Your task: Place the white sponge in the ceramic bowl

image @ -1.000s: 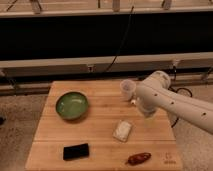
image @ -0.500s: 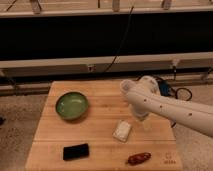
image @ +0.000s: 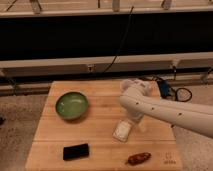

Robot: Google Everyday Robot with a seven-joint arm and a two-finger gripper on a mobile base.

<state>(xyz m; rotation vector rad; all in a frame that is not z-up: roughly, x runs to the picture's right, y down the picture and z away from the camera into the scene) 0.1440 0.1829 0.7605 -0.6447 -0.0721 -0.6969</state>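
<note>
The white sponge (image: 122, 131) lies flat on the wooden table (image: 100, 135), right of centre. The green ceramic bowl (image: 72, 105) stands empty at the table's left, well apart from the sponge. My white arm reaches in from the right and bends down over the sponge. The gripper (image: 136, 122) hangs at the sponge's upper right edge, mostly hidden under the arm's wrist. It does not touch the sponge.
A black phone-like slab (image: 76, 151) lies at the front left. A red-brown elongated item (image: 138, 158) lies at the front, just below the sponge. A translucent cup (image: 127, 84) stands behind the arm at the table's back. Cables lie on the floor at right.
My arm has swung left and forward across the table. The gripper has come down from beside the cup to the sponge's upper right edge. The sponge and the bowl have not moved.
</note>
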